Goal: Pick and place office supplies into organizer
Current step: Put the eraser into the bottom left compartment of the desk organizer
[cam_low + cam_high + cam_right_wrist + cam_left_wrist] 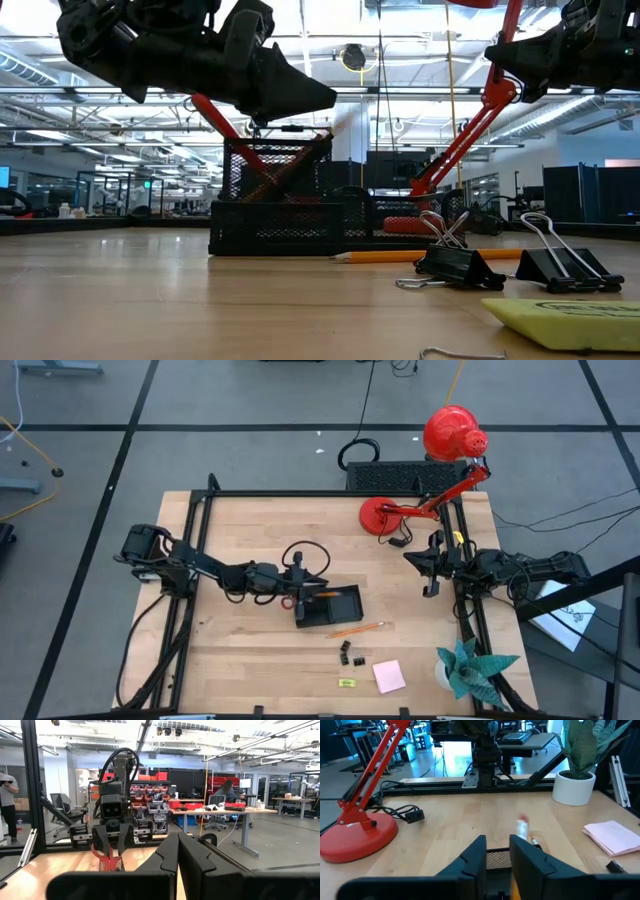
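While left jaws (300,598) release pencil (290,601) over organizer (336,605) | right jaws (432,565) together near lamp (400,510)

A red desk lamp (384,515) is set near the desk's (250,530) far edge, its shade (452,432) hung beyond it. A teal paper plant (468,670) is stood at the near right corner.

A robotics lab in a large open industrial hall.

The pale wooden table (280,650) in its black metal frame (330,492) stands on a grey floor marked with dark lines (250,427). Beyond it, exposed ceiling trusses with strip lights (420,95), racks of red storage bins (150,787), long work desks with monitors (225,811), office chairs (62,805) and people (7,805) standing or seated at desks fill the far room.
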`<state>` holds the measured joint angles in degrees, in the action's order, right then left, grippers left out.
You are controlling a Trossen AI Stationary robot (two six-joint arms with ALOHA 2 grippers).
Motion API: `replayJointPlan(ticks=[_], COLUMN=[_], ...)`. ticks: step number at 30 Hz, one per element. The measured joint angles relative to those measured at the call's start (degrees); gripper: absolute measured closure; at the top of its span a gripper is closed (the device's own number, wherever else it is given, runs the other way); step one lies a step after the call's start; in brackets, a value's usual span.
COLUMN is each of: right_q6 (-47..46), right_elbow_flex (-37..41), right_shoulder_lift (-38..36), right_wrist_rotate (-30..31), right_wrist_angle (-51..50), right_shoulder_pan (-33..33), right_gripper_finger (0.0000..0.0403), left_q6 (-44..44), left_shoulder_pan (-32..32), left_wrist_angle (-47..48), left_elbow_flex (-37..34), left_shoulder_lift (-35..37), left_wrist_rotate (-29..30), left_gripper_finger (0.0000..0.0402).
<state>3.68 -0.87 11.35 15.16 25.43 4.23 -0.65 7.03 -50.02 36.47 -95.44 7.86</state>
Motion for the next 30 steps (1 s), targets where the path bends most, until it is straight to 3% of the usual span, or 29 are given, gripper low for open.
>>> replayJointPlan(ticks=[9,12,15,17,20,25,28,30], right_q6=[0.0,0.0,0.0,0.0,0.0,0.0,0.0,0.0], right_elbow_flex=[0.0,0.0,0.0,0.0,0.0,0.0,0.0,0.0], right_shoulder_lift=[0.0,0.0,0.0,0.0,0.1,0.3,0.3,0.3], right_wrist_rotate=[0.0,0.0,0.0,0.0,-0.2,-0.2,-0.2,-0.2], right_wrist_angle=[0.0,0.0,0.0,0.0,-0.6,-0.7,-0.7,-0.7], right_shoulder_pan=[0.0,0.0,0.0,0.0,0.0,0.0,0.0,0.0], right_gripper_finger=[0.0399,0.0399,0.0399,0.0399,0.0399,0.0399,0.0399,0.0399], left_q6=[-0.2,-3.4,-4.6,-4.9,-9.5,-14.0,-9.2,-1.9], left_shoulder_pan=[0.0,0.3,1.9,3.7,8.6,21.2,27.3,29.8], left_wrist_angle=[-1.1,-5.2,-7.1,-3.3,6.2,21.7,34.8,42.9], left_elbow_flex=[0.0,-0.1,0.5,0.6,0.5,0.6,0.6,0.5], left_shoulder_lift=[0.0,0.2,3.3,7.2,14.5,26.8,29.9,29.8], left_wrist_rotate=[-1.0,-4.4,-6.7,-5.7,0.8,21.0,32.1,35.6], left_gripper_finger=[0.0257,0.0255,0.0255,0.0254,0.0258,0.0301,0.0344,0.0377])
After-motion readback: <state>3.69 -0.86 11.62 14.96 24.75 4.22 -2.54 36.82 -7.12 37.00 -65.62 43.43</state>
